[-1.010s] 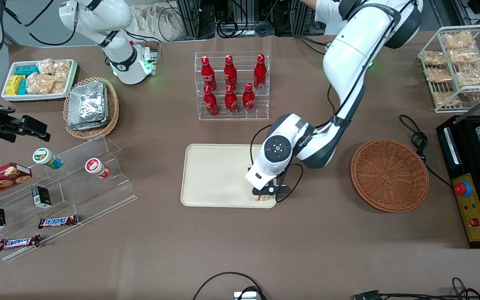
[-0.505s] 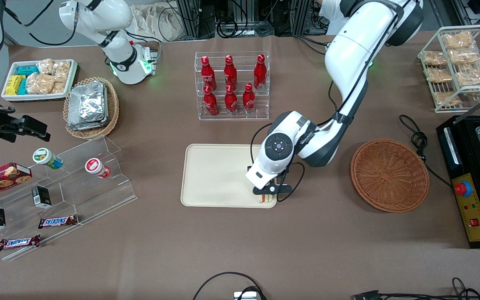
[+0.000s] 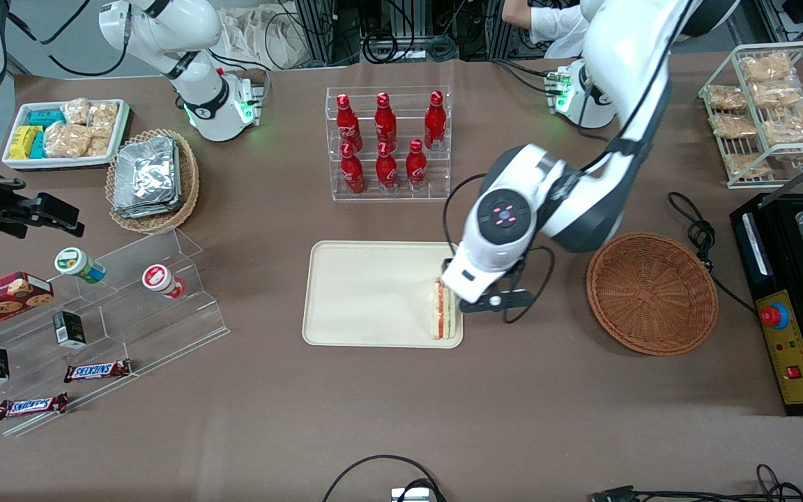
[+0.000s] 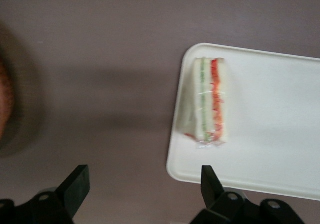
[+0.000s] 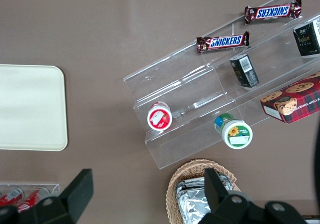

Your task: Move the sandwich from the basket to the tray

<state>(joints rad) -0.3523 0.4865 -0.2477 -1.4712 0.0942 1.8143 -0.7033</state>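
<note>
Spread wide with nothing between them, the jaws of your gripper (image 4: pixel 140 186) showed plainly in the left wrist view, both black fingers (image 4: pixel 75 184) apart above the brown table (image 4: pixel 100 58). From the front you got the gripper (image 3: pixel 488 301) only as a dark bracket under the white wrist, just past the tray's edge on the working arm's side, and the finger gap could not be read there. You had one sandwich (image 3: pixel 445 311) lying on the tray (image 3: pixel 366 293), at the corner nearest the front camera and toward the basket (image 3: pixel 651 293); its upper end was tucked under the wrist housing in the front view, while the wrist camera gave you the whole wedge (image 4: pixel 211 101) with its green and orange-red stripes, wrapped in clear film. That camera cut the tray (image 4: pixel 270 134) off at the frame edge and caught only a blurred sliver of the basket. From the front, the one basket stood whole, with nothing visible in it. Six red bottles (image 3: pixel 385 143) stood in a clear rack farther from the front camera than the tray.
</note>
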